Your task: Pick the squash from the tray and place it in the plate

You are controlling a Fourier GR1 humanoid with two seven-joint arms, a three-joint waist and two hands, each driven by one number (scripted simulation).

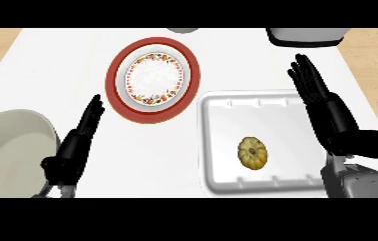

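A small yellow-brown ribbed squash [252, 153] lies in the white tray [221, 135] at the lower right of the counter. The plate [153, 78], white with a flowered ring and a wide red rim, sits up and to the left of the tray. My right hand [325, 107] hovers over the tray's right edge with fingers straight and pointing away, right of the squash and not touching it. At the lower left, my left hand [74, 147] rests open, fingers up, well apart from the tray but with fingertips close to the plate's red rim.
A large pale round bowl [22, 150] sits at the left edge beside my left hand. A grey appliance [306, 35] stands at the top right and a small grey object [182, 30] at the top middle. Wooden floor shows past the counter's corners.
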